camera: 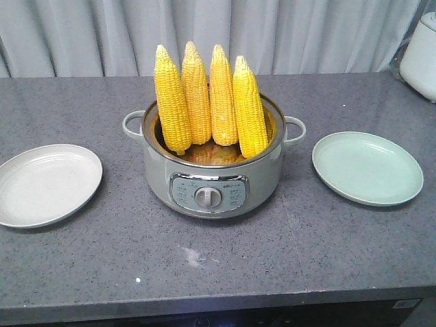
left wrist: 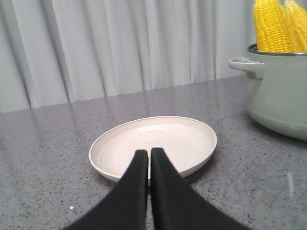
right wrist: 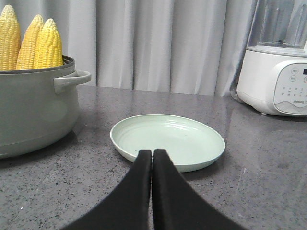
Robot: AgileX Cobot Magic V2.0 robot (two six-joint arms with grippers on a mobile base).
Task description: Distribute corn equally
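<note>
Black and pressed tip to tip, my left jaws and right jaws are both closed on nothing, the left pair low in front of the cream plate [left wrist: 158, 136], the right pair in front of the pale green plate [right wrist: 170, 136]. Between the plates on the grey counter [camera: 225, 266], the cooker pot [camera: 212, 180] holds all four cobs of corn [camera: 204, 102] upright, tips up. I judge the job not yet begun: both plates are bare, and each is owed two cobs.
</note>
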